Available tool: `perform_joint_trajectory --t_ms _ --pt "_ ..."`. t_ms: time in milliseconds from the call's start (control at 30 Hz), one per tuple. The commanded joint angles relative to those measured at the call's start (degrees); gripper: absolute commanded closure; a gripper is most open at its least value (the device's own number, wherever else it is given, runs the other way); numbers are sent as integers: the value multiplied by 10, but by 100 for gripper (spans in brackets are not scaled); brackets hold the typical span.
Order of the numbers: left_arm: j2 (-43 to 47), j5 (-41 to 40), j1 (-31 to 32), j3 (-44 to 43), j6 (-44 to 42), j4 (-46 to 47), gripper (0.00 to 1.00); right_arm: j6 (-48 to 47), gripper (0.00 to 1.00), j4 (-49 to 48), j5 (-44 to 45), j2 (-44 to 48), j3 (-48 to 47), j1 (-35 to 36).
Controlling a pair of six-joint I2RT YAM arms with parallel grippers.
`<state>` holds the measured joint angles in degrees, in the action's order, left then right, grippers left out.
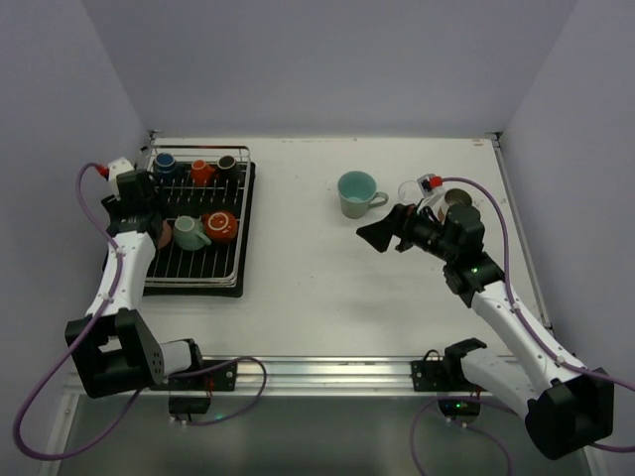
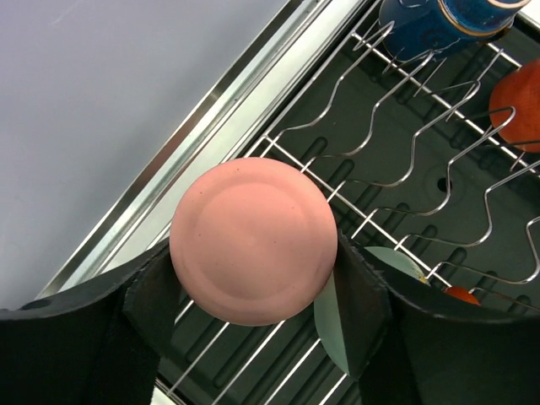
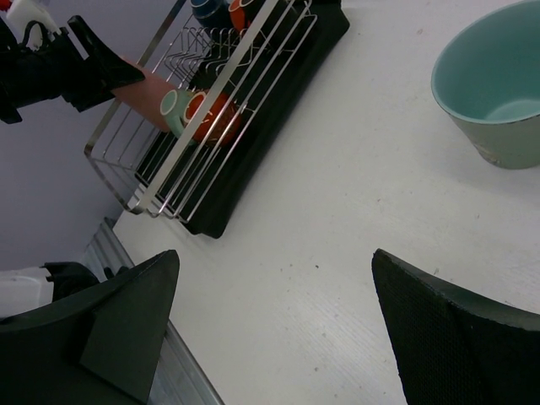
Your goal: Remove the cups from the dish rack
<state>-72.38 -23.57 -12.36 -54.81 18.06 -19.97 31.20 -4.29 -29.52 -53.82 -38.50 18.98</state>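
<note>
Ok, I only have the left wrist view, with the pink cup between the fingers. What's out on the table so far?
Observer: From above I count three: a teal mug, a clear glass and a metal cup, all to the right of the rack.
Operator: And where is the right gripper?
Observer: The right gripper is over the bare table near the teal mug, open and holding nothing.
Operator: What sits next to my pink cup in the rack?
Observer: Right beside the pink cup a second teal mug lies on its side, with an orange cup next to that.
</note>
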Motion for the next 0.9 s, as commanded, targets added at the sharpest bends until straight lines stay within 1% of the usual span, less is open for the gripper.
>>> perform_joint_trajectory --t_ms 0,67,100,167,267,367,400,467,500,567,600,667,700,733,767,800,833,867 --pt "19 -13 -4 5 -7 28 40 -8 1 -10 6 8 -6 2" --pt "32 -12 -3 8 -6 30 49 -7 1 -13 2 5 -5 1" --pt "49 -9 -3 10 -6 29 55 -7 1 -13 2 2 -6 3" --pt "65 -3 -3 13 -5 27 63 -8 1 -11 1 -4 -9 3" --pt "121 9 -1 1 3 -12 67 -5 1 -13 -2 -7 -8 4" --pt "160 26 1 -28 4 -39 68 0 1 -21 -9 -9 -7 10" --pt "187 43 2 -37 5 -56 68 6 1 -26 -23 -13 -6 11" --pt "214 57 10 -72 7 -71 68 19 1 -48 -40 -15 0 12" --pt "236 77 14 -99 9 -81 68 37 1 -57 -59 -17 3 13" --pt "253 114 21 -122 24 -86 68 57 1 -87 -80 -15 10 16" --pt "267 186 21 -131 35 -82 68 69 1 -100 -89 -11 13 18" --pt "278 288 21 -131 81 -57 68 112 1 -152 -106 6 25 23" --pt "289 392 20 -104 106 -12 68 143 1 -170 -108 13 29 25" --pt "296 444 21 -82 166 25 67 155 1 -209 -107 26 33 33" --pt "309 497 23 -55 200 114 67 167 1 -227 -104 32 36 39" --pt "315 572 23 3 241 162 67 184 1 -242 -99 36 37 44" --pt "322 599 27 33 313 227 67 191 1 -271 -95 40 37 55" --pt "333 620 39 58 339 315 67 197 1 -286 -85 40 37 62"
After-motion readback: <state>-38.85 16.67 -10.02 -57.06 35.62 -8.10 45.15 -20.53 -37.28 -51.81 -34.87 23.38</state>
